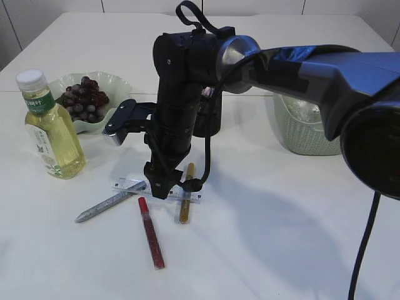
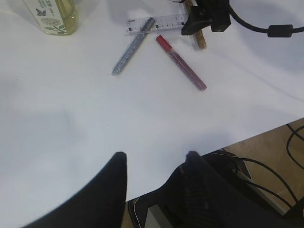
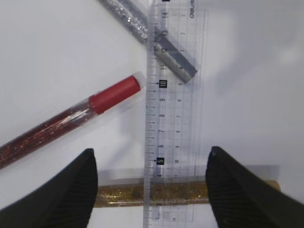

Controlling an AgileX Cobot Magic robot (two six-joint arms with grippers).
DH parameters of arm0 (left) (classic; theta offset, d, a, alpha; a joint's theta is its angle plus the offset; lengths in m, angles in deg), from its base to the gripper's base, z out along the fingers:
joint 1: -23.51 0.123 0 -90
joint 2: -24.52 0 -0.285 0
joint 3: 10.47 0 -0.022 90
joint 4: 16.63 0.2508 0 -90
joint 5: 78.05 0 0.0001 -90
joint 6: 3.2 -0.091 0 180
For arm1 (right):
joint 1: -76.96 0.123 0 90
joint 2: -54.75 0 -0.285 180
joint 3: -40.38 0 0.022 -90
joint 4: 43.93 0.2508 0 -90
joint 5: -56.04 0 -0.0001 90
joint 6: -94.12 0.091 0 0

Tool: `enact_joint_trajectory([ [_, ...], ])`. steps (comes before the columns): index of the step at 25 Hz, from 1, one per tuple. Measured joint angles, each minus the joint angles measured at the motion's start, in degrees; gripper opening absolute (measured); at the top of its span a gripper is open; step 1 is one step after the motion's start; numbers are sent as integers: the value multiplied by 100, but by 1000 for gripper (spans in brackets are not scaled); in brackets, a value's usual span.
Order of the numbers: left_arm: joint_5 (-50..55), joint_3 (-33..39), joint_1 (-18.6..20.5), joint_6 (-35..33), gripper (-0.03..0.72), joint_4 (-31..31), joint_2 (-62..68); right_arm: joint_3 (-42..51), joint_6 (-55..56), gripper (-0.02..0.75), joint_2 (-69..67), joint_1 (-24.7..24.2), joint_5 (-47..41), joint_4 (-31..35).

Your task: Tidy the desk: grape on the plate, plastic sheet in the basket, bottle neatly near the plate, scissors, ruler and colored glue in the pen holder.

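Down at the middle of the white bench [image 1: 262, 250], the right end effector [image 3: 151, 178] hangs directly over the clear ruler [image 3: 173, 109], its black fingers [image 3: 76, 190] spread wide to either side of it and closed on nothing. Under the ruler lie the gold glitter glue [image 3: 175, 191], crossing it near one end, and the cap end of the silver glitter glue [image 3: 142, 33], tucked beneath it farther along. Just beside the ruler, not touching it as far as I can see, sits the red glitter glue [image 3: 66, 121], red cap pointing toward the ruler's edge.

Off to the left the bottle [image 1: 51, 128] of yellow drink stands upright, just in front of the pale green plate [image 1: 119, 84], which holds the bunch of dark grapes [image 1: 84, 100]. Behind the arm stands a dark pen holder [image 1: 209, 115], mostly hidden, and on the right a pale green basket [image 1: 303, 131].

Near the bench's front edge, well apart from the glue sticks, the left end effector [image 2: 154, 164] hovers with its fingers parted and empty.
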Motion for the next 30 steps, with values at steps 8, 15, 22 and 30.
enact_joint_trajectory([
  [8, 0, 0, 0, 0, 300, 31, 0, 0, 0, 556, -13, 0, 0, 0],
  [15, 0, 0, 0, 0, 300, 31, 0, 0, 18, 556, -13, 0, 0, -8],
  [22, 0, 0, 0, 0, 300, 31, 0, 0, 142, 558, -15, 0, 0, -27],
  [30, 0, 0, 0, 0, 300, 36, 0, 0, 195, 587, -171, 0, 33, -266],
])
